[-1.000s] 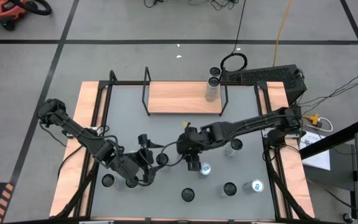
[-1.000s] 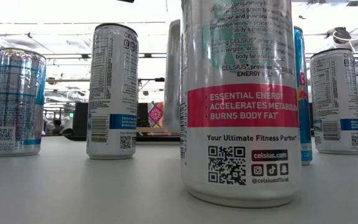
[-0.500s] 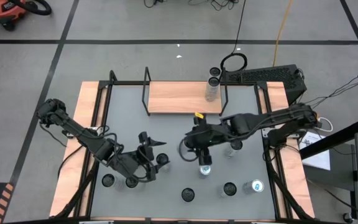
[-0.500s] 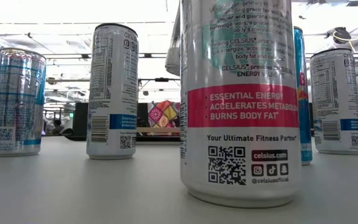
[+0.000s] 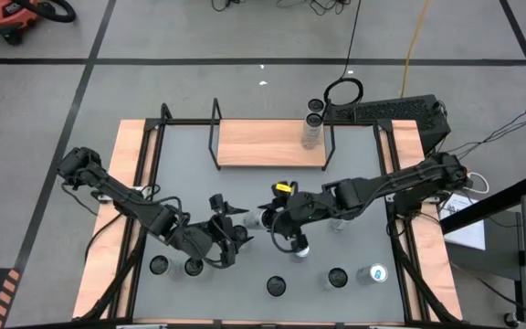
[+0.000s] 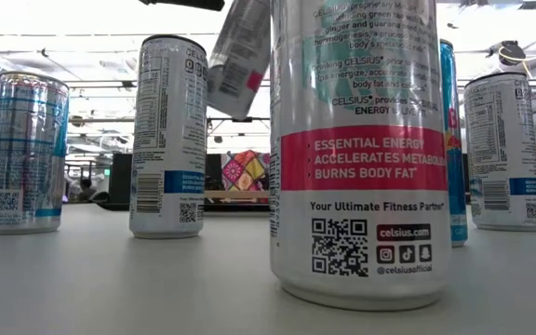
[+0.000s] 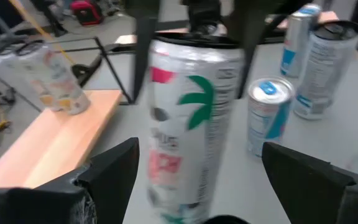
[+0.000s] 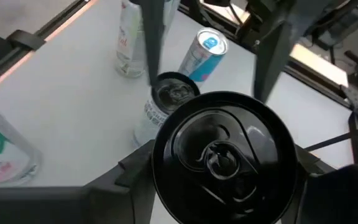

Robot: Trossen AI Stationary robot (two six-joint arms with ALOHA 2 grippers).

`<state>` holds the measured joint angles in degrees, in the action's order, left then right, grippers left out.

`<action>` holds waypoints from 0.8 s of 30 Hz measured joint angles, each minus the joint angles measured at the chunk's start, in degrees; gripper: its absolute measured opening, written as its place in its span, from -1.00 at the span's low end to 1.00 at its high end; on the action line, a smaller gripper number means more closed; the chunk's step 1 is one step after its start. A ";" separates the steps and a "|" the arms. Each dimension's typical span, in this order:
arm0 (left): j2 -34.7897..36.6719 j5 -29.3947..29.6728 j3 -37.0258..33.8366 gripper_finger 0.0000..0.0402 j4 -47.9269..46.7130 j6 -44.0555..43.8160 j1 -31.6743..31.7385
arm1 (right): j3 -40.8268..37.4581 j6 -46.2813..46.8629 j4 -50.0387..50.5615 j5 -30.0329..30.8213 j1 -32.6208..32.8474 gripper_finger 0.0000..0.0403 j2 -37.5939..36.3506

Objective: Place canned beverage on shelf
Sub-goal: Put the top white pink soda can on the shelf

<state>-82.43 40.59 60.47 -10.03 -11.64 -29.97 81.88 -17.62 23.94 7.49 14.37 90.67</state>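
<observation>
My right gripper (image 5: 272,223) is shut on a white canned beverage with a green palm and pink marks (image 7: 188,118), held up in the air over the table's middle. The can also shows tilted in the low view (image 6: 240,56), and its black top shows in the right wrist view (image 8: 222,155). My left gripper (image 5: 234,230) is open just to the can's left. Its fingers (image 7: 104,174) stand on either side of the can without touching it. The shelf (image 5: 268,142), a light-wood board with black rod ends, stands at the far edge with one can (image 5: 310,133) upright at its right end. My right gripper pinches the can's upper end (image 7: 191,46), just under the rim, between its two fingers (image 8: 129,180). The fingers come from the right and point slantwise down to the left. The can hangs below them, lifted clear of the table and tipped a little.
Several other cans stand on the grey tabletop near the front: (image 5: 301,247), (image 5: 338,277), (image 5: 373,272), (image 5: 277,286), (image 5: 160,265). One stands right in front of the low camera (image 6: 356,149). One more can stands behind the one at the shelf's right end.
My right gripper has lifted the can off the table. It has carried the can straight up, and the can has tipped from upright. My left gripper has moved a little toward the right, up to the can.
</observation>
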 joint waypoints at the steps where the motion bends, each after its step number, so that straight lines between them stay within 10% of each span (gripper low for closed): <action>1: 0.01 -0.44 0.00 0.69 0.07 0.13 0.04 | -0.20 -0.42 -0.19 -0.02 0.00 -0.05 -0.04; 11: 0.08 -0.13 0.00 0.69 0.45 8.45 4.56 | -0.38 -13.03 1.08 -0.07 0.00 -0.05 -2.45; 24: 1.33 -24.50 0.02 0.69 0.21 10.99 16.32 | -0.40 -24.13 0.63 -0.21 -0.30 -0.03 -5.69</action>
<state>-81.10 16.08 60.49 -9.82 -0.65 -13.65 81.47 -41.76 24.57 7.27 14.07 84.98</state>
